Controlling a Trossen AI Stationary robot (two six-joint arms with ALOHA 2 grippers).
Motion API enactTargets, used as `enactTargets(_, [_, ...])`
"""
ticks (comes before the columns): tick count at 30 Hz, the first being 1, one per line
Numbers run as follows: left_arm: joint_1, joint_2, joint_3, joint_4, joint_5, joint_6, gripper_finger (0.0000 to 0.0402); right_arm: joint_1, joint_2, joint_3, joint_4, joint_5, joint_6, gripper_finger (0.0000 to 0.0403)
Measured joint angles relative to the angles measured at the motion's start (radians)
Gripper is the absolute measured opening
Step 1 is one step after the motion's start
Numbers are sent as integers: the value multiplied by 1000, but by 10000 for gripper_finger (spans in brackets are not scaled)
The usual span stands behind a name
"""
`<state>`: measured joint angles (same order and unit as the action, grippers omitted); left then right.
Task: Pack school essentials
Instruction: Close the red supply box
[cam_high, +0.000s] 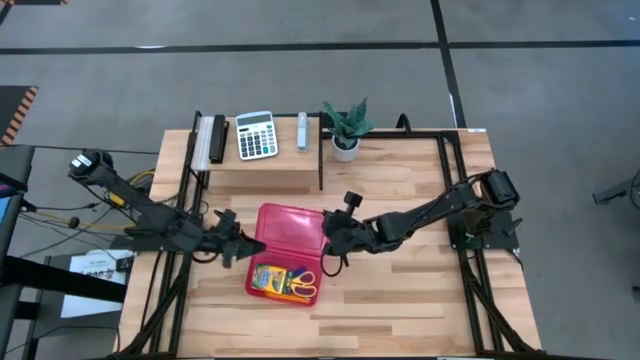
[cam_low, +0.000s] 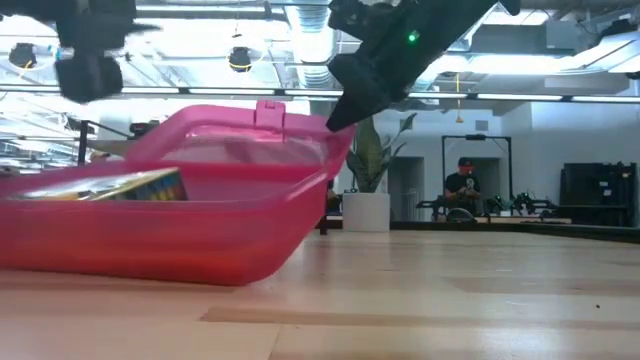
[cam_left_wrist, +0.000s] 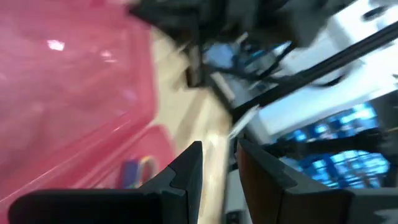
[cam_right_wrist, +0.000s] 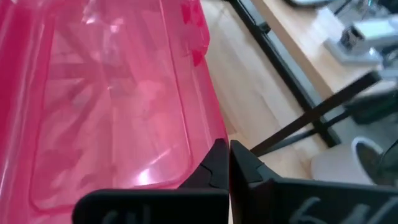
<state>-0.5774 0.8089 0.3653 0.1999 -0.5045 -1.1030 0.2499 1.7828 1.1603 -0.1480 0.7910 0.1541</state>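
A: Which step is running?

B: Closing up, by my judgement. The pink case (cam_high: 288, 252) is lying mid-counter (cam_high: 400, 300), the crayon box (cam_high: 268, 281) and scissors (cam_high: 303, 286) inside, its lid (cam_high: 290, 228) raised.

A: The fingers?

B: The right gripper (cam_high: 328, 240), closed, is pinching the lid's 3 o'clock edge. The left gripper (cam_high: 240, 246), part-open, is moving at 9 o'clock. Next: pressing the lid down evenly.
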Motion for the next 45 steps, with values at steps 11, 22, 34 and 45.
enactTargets(11, [-7, -249, 0, 30, -151, 232, 87, 117, 3, 0, 124, 89, -266, 1])
enactTargets(22, [-7, -228, 0, -22, -197, 217, 86, 249, 5, 0, 215, 184, -433, 1])
enactTargets(34, [-7, -94, 0, -13, -188, 106, 86, 355, 5, 0, 229, 211, -496, 1])
enactTargets(45, [12, -67, 0, 53, -200, 161, 86, 312, 5, -1, 230, 339, -560, 1])
